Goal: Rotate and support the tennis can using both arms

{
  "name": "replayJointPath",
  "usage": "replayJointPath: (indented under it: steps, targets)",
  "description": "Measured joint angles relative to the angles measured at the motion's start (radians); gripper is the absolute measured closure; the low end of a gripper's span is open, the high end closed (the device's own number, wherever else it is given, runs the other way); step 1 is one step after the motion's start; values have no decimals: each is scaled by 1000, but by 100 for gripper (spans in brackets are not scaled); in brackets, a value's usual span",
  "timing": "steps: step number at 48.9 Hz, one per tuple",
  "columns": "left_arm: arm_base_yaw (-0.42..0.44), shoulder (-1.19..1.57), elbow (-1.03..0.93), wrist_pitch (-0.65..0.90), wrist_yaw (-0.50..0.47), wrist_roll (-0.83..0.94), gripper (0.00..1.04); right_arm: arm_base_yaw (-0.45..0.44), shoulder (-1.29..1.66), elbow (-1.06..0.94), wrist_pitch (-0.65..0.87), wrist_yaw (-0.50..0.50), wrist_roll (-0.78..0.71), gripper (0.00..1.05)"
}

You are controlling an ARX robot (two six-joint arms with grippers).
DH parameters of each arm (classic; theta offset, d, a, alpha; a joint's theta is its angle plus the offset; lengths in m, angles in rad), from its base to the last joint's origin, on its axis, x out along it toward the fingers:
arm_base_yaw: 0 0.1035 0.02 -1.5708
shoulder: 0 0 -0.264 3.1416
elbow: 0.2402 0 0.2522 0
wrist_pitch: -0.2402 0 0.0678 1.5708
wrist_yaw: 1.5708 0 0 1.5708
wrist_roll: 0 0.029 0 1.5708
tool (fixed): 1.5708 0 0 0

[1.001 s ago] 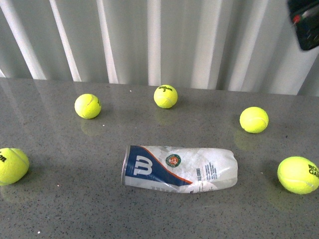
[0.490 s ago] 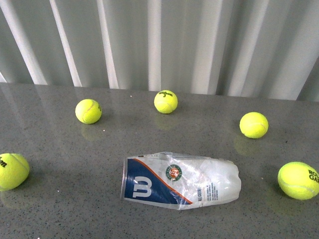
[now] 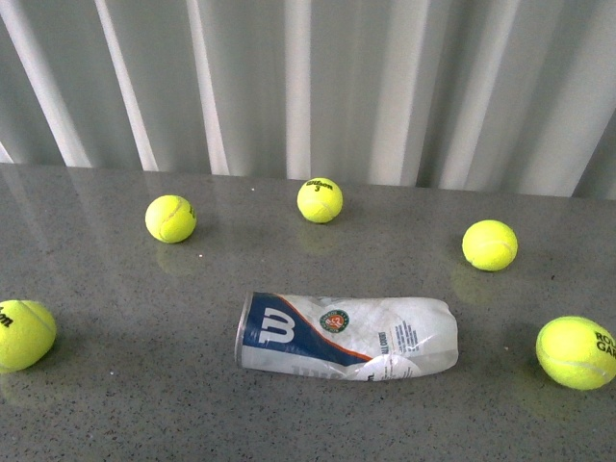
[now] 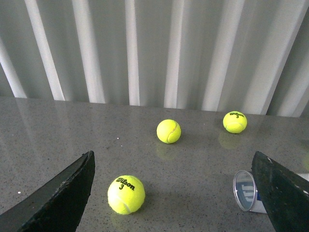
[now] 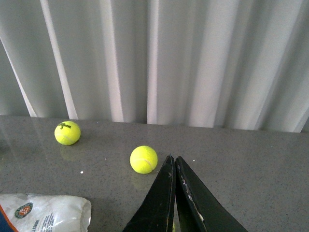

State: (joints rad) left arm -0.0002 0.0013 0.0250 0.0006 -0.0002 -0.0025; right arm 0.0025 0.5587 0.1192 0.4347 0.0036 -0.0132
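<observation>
The tennis can [image 3: 346,337] lies lengthwise along the counter's [image 3: 115,414] near edge, between wide-open left jaws and closed right jaws, both empty.

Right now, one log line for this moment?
tennis can on its side, untouched | left fingers open | right fingers shut | five balls scattered around

End effector [image 5: 174,160] fingers together, tennis can [image 5: 46,212] nearby

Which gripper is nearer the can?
Left, probably: the can shows its open end just beside one finger of the open left gripper. The shut right gripper has the closed end off to one side. Neither touches it.
</observation>
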Motion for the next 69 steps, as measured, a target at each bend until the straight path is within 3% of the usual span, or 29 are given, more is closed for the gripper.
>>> replayJointPath:
  steps: [57, 61, 69]
  targets:
    - [0, 0, 0, 0, 0, 0, 7, 0, -385, -115, -258, -2, 1, 101]
    - [0, 0, 0, 0, 0, 0, 7, 0, -515, -114, -423, -2, 2, 101]
    - [0, -1, 0, 0, 0, 0, 7, 0, -554, -114, -433, -2, 2, 101]
